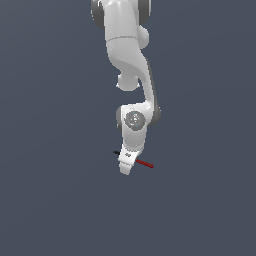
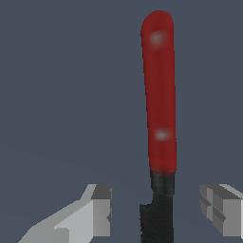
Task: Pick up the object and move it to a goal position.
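Knife [image 2: 160,123] — red half pointing away from wrist, between spread end effector [image 2: 159,209] fingers, ungripped

A plain, dark slate-grey surface [image 1: 55,200] filled the exterior view from the left to the right and from near to far, evenly lit and unmarked. The wrist view showed the same flat grey ground [image 2: 61,95] throughout.

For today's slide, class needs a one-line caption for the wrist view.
Open gripper straddles the knife, fingers apart on either side near its red-black join.
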Tool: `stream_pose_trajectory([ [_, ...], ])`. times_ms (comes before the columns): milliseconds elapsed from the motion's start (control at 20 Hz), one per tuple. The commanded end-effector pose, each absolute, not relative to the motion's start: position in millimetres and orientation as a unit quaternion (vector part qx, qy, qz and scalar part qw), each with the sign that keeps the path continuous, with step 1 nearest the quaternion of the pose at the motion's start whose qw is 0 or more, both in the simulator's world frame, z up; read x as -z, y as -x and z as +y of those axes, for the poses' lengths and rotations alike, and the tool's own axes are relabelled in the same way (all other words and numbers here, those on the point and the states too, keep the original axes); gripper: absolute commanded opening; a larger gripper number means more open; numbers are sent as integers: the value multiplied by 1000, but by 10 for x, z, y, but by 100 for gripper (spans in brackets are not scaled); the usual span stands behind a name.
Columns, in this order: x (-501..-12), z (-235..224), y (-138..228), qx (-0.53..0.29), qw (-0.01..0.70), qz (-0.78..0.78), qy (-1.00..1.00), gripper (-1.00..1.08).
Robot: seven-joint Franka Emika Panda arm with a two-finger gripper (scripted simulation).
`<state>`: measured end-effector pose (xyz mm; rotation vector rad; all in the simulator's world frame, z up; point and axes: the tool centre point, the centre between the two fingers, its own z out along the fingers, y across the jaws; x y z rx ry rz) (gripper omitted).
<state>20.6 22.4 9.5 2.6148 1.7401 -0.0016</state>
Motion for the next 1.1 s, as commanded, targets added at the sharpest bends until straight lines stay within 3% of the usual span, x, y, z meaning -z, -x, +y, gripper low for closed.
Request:
stream_pose_trajectory([
  [0, -78, 226, -209, 0, 0, 554, -832, -100],
  [550, -162, 267, -164, 0, 0, 554, -832, -100],
  [1050, -580, 524, 96, 1, 1, 554, -832, -100],
])
